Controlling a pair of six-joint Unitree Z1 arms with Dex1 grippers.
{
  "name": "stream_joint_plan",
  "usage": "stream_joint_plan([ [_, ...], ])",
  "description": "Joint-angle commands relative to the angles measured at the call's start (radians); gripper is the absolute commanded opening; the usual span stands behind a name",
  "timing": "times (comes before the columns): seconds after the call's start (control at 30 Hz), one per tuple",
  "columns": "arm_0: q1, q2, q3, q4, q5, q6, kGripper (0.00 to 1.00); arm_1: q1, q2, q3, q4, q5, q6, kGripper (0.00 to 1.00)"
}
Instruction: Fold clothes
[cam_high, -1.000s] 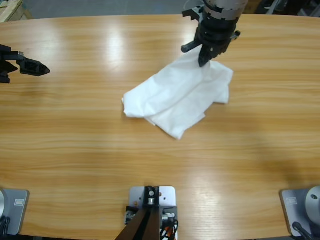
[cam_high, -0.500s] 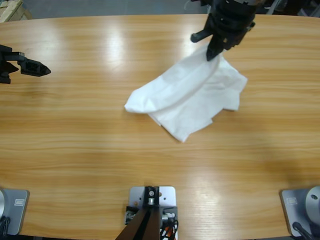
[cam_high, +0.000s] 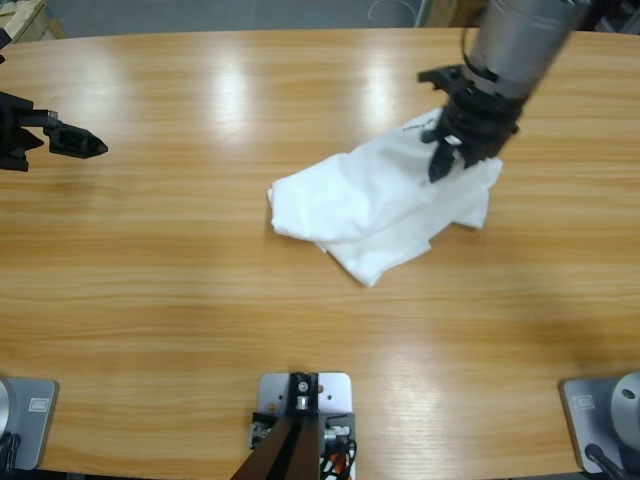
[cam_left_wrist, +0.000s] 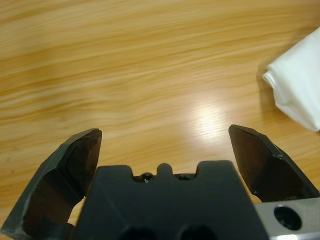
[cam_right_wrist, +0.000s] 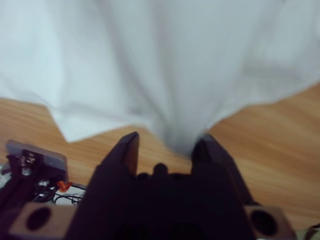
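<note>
A single white T-shirt (cam_high: 385, 205) lay crumpled on the wooden worktop (cam_high: 200, 300), right of its middle and somewhat nearer the far edge than the near one. Its long axis ran diagonally, from a rounded, folded end pointing toward the left edge up to a bunched end toward the far right corner; a second folded corner pointed down toward the near edge. Small dark lettering showed on the fabric near the raised end. The right gripper (cam_high: 447, 160) came down from the far right corner on its silver arm and was opening its fingers (cam_right_wrist: 127, 147) to let go of a gathered pinch of the T-shirt at that upper right end; in the right wrist view the cloth fanned out from between them, filling the upper part of the picture. The left gripper (cam_high: 70, 140) was at the left edge of the worktop, well apart from the T-shirt, its fingers (cam_left_wrist: 75, 160) spread wide and grasping nothing, bare wood between them, with only a folded corner of the cloth at the side of its view.
</note>
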Motion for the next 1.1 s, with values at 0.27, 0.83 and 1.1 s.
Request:
stream_joint_plan([
  [0.27, -0.016, 0.031, 0.013, 0.043, -0.143, 0.013, 1.000, -0.003, -0.423, 0.396, -0.205, -0.059, 0.125, 1.000],
  [0.83, -0.338, 0.827, -1.188, 0.470, -0.406, 0.195, 1.000, 0.048, -0.855, 0.484, -0.095, 0.151, 0.146, 0.987],
  [1.1, -0.516, 1.210, -1.854, 0.804, -0.029, 0.150, 1.000, 0.048, -0.871, 0.485, -0.070, 0.183, 0.140, 0.987],
])
